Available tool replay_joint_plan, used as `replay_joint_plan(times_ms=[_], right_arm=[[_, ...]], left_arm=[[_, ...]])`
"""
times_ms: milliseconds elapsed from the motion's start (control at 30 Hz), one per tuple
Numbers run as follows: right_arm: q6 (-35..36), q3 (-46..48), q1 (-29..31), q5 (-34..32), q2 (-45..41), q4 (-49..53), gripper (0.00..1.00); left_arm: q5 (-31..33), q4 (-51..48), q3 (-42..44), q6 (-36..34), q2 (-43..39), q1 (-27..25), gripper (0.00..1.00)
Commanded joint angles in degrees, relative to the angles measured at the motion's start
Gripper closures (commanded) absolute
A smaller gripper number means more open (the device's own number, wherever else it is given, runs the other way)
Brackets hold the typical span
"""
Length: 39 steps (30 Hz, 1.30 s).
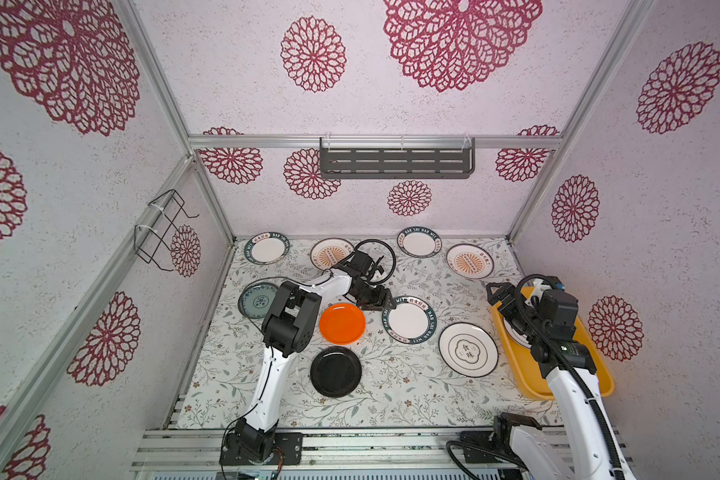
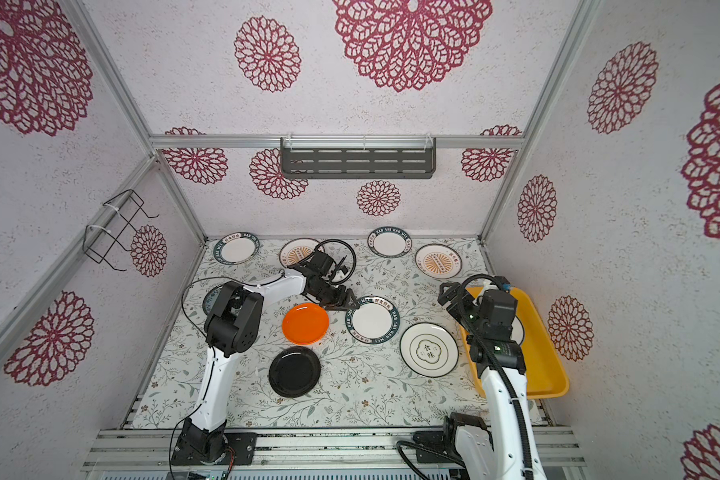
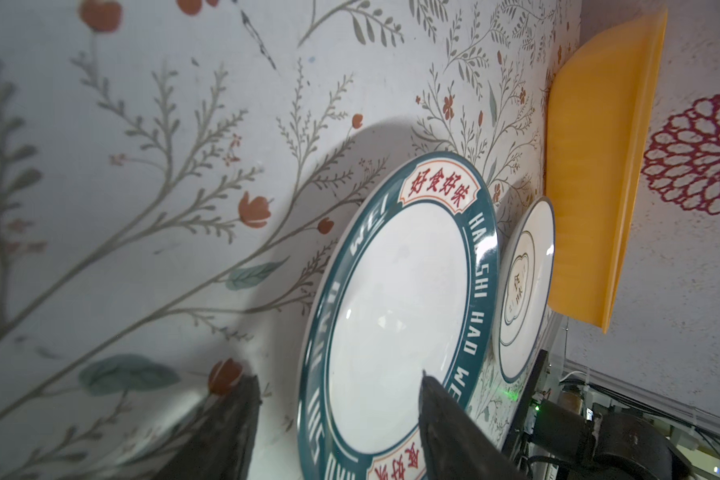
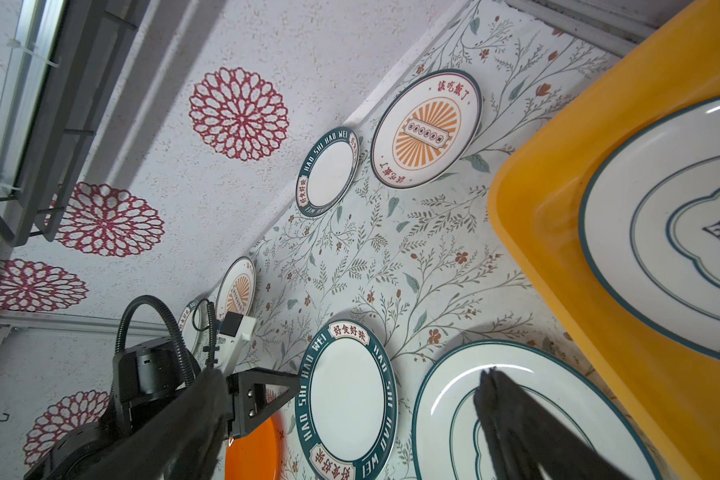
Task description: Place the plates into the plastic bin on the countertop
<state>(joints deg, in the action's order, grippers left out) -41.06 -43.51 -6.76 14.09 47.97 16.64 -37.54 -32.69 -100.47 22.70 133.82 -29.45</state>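
Currently, left gripper (image 3: 338,374) spread apart, far-left rim of centre teal plate (image 1: 409,320) straddled, right gripper (image 4: 352,372) spread wide, nothing gripped, held by far-left corner of bin (image 1: 597,353), white plate (image 4: 661,228) seated inside.

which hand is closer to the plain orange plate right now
Left. The left hand sits just past the orange plate's far-right edge, straddling the rim of the middle teal-lettered plate. The right hand hangs by the plastic bin's far corner, beyond that plate.
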Motion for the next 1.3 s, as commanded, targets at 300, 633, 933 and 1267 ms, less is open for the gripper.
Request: replay_joint_plan(times_ms=[300, 633, 933, 1267], right_arm=[[-2.79, -0.52, 1.19, 1.24, -0.08, -1.30, 0.01], [-5.37, 3.36, 2.16, 4.36, 0.82, -7.36, 0.01], [-5.08, 4.02, 6.29, 6.19, 7.18, -12.93, 0.01], [-5.19, 0.58, 13.87, 7.74, 18.68, -19.59, 0.10]], left_arm=[[1.10, 2.27, 0.69, 3.33, 2.20, -0.80, 0.80], [0.70, 7.38, 3.39, 7.66, -3.00, -0.52, 1.00], [0.49, 11.22, 6.94, 11.65, -12.51, 1.66, 1.00], [-1.74, 12.61, 6.01, 15.92, -17.71, 4.27, 1.00]])
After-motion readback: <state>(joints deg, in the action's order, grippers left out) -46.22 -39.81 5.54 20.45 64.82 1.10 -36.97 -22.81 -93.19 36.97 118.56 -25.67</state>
